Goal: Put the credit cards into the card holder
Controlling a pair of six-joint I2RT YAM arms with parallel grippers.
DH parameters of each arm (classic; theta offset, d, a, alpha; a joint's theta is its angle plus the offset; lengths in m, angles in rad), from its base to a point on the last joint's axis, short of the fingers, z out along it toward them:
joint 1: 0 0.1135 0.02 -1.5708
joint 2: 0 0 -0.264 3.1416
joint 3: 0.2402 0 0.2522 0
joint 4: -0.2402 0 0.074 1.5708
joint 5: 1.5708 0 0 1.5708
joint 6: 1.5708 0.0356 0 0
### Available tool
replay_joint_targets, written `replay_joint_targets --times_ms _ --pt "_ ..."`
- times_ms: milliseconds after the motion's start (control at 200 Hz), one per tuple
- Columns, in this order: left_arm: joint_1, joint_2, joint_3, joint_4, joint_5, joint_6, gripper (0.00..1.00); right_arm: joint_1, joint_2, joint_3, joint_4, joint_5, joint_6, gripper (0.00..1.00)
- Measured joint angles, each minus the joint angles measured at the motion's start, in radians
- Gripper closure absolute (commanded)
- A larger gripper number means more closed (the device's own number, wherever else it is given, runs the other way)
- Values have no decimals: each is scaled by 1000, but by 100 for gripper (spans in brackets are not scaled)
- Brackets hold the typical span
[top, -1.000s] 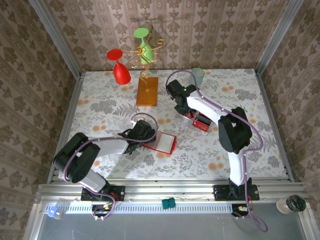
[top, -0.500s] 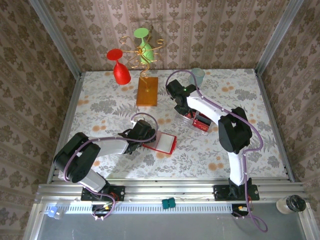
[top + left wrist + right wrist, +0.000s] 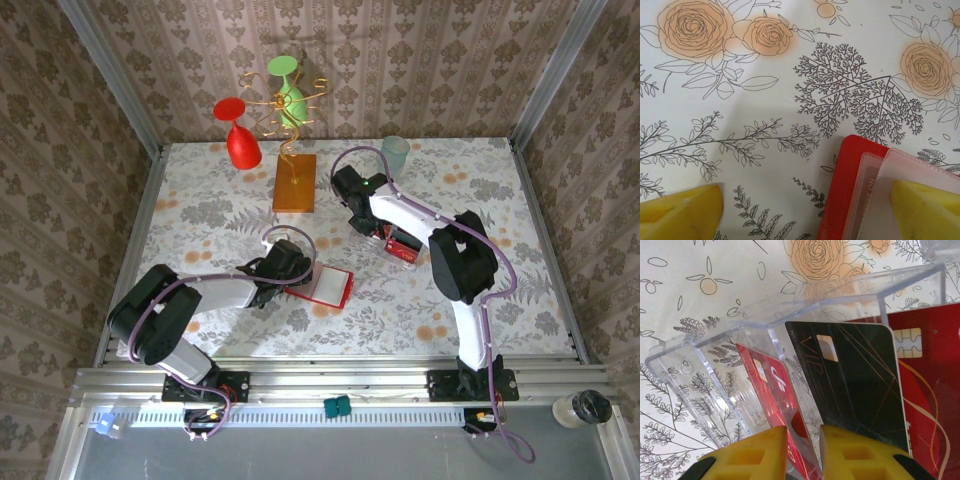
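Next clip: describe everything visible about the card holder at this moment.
The card holder is a red folding wallet lying open and flat on the flowered tablecloth, pale inside facing up. From the left wrist, its red cover has a rounded corner and bears layered translucent whitish pockets; no card is visible in them. The open left gripper straddles its edge: one yellow finger is over the pockets, the other over bare cloth.

Likely lab test booth: wallpaper panels (image 3: 420, 70), aluminium frame rail (image 3: 330, 378), floral-covered table (image 3: 200, 190).
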Motion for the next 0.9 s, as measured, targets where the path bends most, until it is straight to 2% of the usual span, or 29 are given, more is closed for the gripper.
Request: replay_joint_targets --times_ms 75,480,705,900 --pt "0 2 0 1 0 0 11 0 0 0 0 0 -1 85" --pt "0 4 0 8 -3 0 11 6 0 5 -9 -13 -3 99" --pt "0 3 0 8 -2 0 11 19 -13 56 -42 -58 0 100" --pt "0 -2 2 -2 2 1 11 35 -106 82 -56 -131 41 100"
